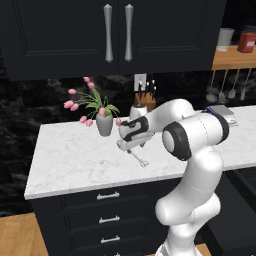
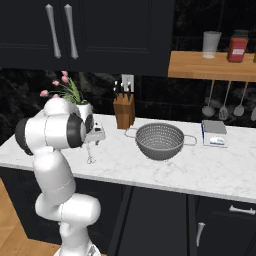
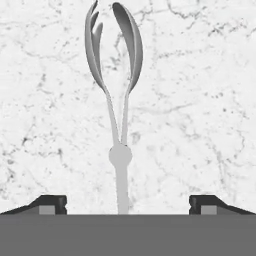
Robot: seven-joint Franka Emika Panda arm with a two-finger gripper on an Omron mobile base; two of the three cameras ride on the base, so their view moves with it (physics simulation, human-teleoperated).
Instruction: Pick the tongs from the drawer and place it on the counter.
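Observation:
The slim silver tongs (image 3: pixel 121 130) lie flat on the white marble counter (image 3: pixel 200 100), spoon-like heads pointing away from the hand. My gripper (image 3: pixel 128 204) hovers just above their handle end, open, with both fingertips (image 3: pixel 50 202) wide apart and clear of the metal. From the left base view the tongs (image 1: pixel 139 159) rest near the counter's (image 1: pixel 70 155) front middle, directly under the gripper (image 1: pixel 131 148). From the right base view the tongs (image 2: pixel 90 153) lie below the gripper (image 2: pixel 95 137) on the counter (image 2: pixel 200 170).
A grey vase of pink tulips (image 1: pixel 104 122) stands just behind the gripper, a wooden knife block (image 2: pixel 124 111) further back. The grey mesh colander (image 2: pixel 160 141) sits to the right, a small box (image 2: pixel 215 132) beyond it. Ladles (image 2: pixel 223 107) hang under a wooden shelf (image 2: pixel 215 65).

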